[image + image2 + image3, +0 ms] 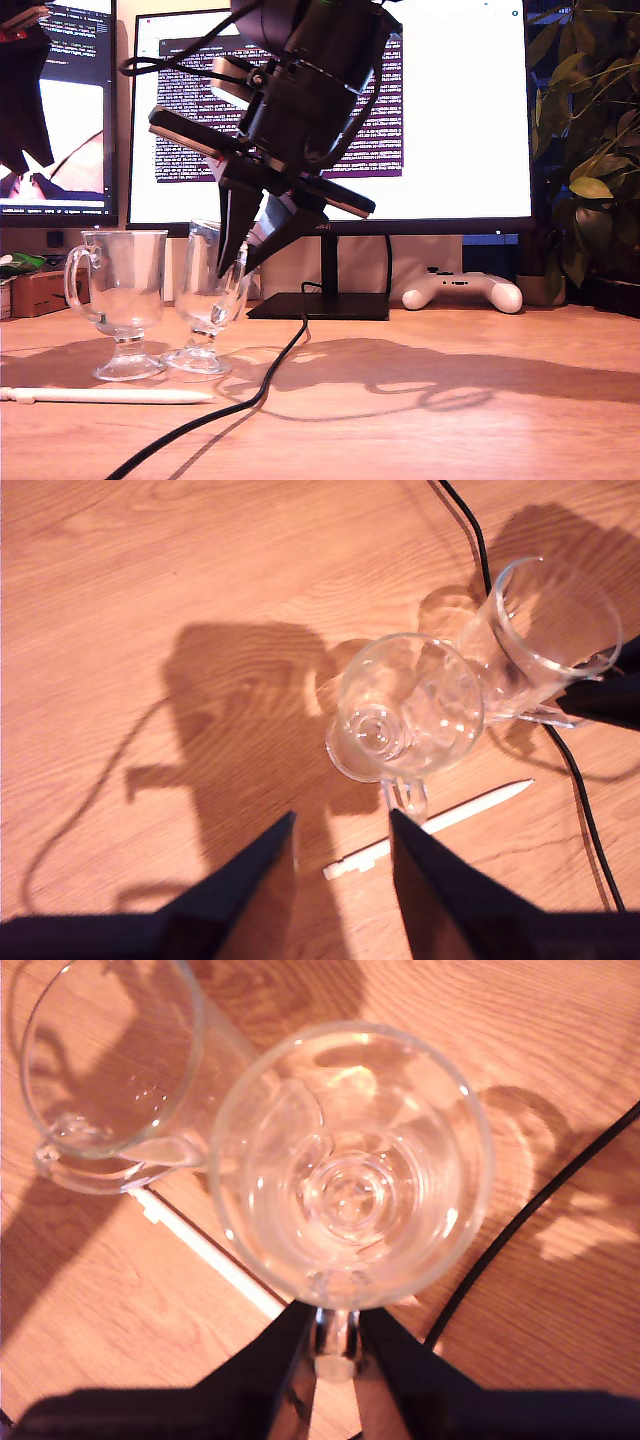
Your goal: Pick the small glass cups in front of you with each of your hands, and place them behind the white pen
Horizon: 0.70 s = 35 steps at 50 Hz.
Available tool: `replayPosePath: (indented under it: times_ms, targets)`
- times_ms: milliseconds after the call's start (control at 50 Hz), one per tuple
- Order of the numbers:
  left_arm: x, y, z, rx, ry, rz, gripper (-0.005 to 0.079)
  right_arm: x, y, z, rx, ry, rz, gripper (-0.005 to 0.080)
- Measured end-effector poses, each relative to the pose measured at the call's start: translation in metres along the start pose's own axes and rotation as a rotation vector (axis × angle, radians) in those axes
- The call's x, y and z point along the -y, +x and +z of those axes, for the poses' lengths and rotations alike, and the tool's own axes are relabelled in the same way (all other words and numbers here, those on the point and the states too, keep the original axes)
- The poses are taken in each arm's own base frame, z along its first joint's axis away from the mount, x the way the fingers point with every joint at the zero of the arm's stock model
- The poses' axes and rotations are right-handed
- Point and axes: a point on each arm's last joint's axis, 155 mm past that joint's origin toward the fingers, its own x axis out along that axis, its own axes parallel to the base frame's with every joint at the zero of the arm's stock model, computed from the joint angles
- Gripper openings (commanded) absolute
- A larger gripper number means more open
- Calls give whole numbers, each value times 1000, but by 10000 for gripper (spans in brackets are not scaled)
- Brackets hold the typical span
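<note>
Held mug: the tilted clear glass mug with loop handle and round foot (212, 290) is pinched by its handle in the second tool (335, 1308). That tool is clamped narrow on the loop. The foot looks to be down at the wooden worktop (480, 420).
Free mug: the matching upright clear glass mug (122, 285) stands just beside it, on the exterior view's left, feet nearly touching.
First tool: the first tool (341, 814) hangs well above with its black wedge fingers spread wide and nothing between them.
Key relation: the upright mug's handle points back toward the first tool's gap, so I'd guess a straight drop onto that loop is what's needed. The first tool is clearly the nearer free one.
Pen: the long slim white pen (100, 395) lies flat, long axis running left-right across the exterior view. Both mugs sit on its far side from that camera, close to it.
Cable: a black cable (250, 400) snakes past the held mug's foot, could snag imo.
Count: 2 mugs, 1 pen, 2 tools, 1 cable.
</note>
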Motion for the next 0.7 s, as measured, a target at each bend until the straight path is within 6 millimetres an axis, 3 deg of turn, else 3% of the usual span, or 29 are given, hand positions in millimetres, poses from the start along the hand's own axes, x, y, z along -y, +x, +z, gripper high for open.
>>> replayPosePath:
  times_ms: [260, 560, 700]
  targets:
    - [-4, -1, 1, 6, -4, 8, 259, -8, 0, -3, -14, 0, 40, 305]
    - [-16, -3, 2, 16, -15, 28, 259, -22, -4, -15, -77, -3, 95, 333]
    - [-23, -4, 1, 19, -38, 37, 259, -23, -15, -9, -77, 0, 94, 333]
